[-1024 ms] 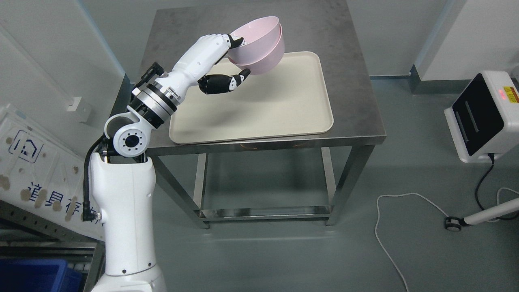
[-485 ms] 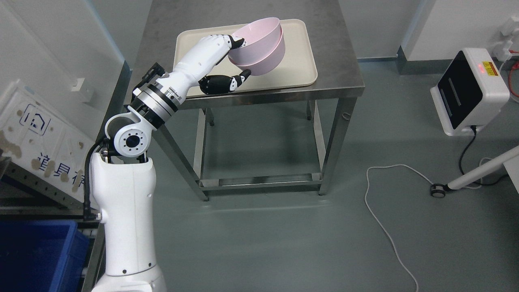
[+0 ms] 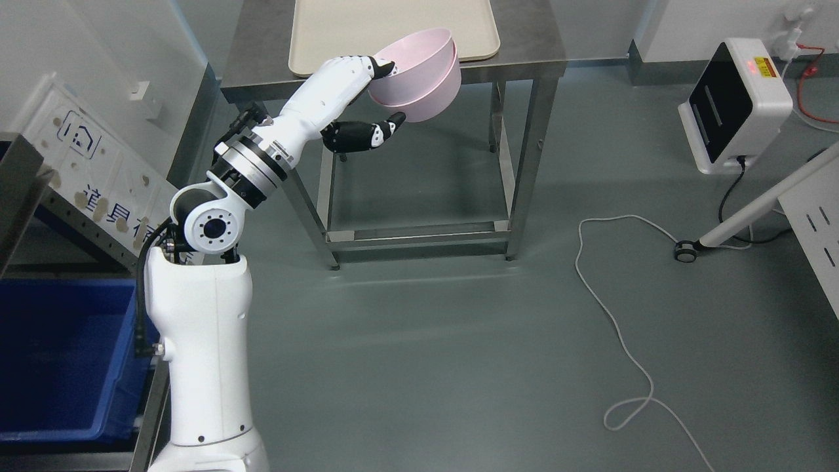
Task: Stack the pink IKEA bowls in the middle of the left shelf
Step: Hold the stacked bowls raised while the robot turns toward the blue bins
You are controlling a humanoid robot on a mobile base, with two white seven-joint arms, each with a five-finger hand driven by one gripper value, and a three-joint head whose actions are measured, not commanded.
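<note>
Here the only writing that reads at all is on the white panel leaning at the left: a small house-shaped logo and blue Chinese characters, partly hidden by brown smudges, so the words cannot be made out in full. A yellow label sits on the white device at the right, too small to read.

The left hand grips the pink bowls, two nested one inside the other. White fingers hook over the near rim, while the black thumb presses against the lower bowl's underside. The stack hangs in the air in front of the steel table, higher than the cream tray. The bowls tilt, mouths facing up and toward the left.
</note>
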